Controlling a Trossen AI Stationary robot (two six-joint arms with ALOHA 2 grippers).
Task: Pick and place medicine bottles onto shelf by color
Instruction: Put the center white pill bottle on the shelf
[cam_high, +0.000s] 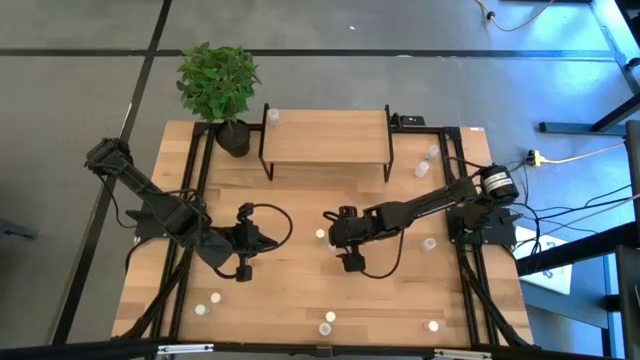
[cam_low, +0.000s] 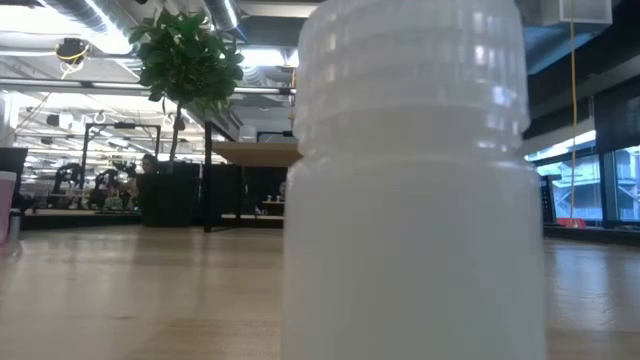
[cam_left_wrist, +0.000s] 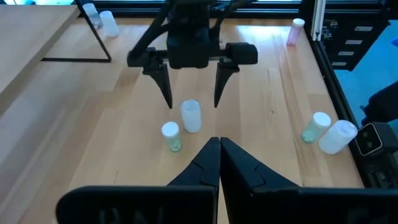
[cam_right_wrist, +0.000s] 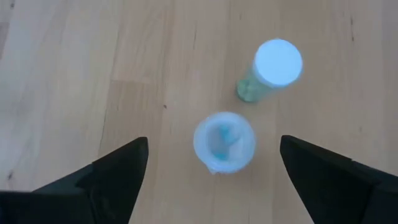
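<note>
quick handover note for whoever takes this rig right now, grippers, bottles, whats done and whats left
Right gripper: open, above mid-table, its fingers either side of an upright white bottle, not gripping. A green-tinted bottle stands next to it.
Left gripper: shut, empty, facing the right one.
Shelf: one bottle at its left end, as far as the high view shows.
Left: bottles scattered on the table, two standing right of the shelf, others along the near edge and right side.
</note>
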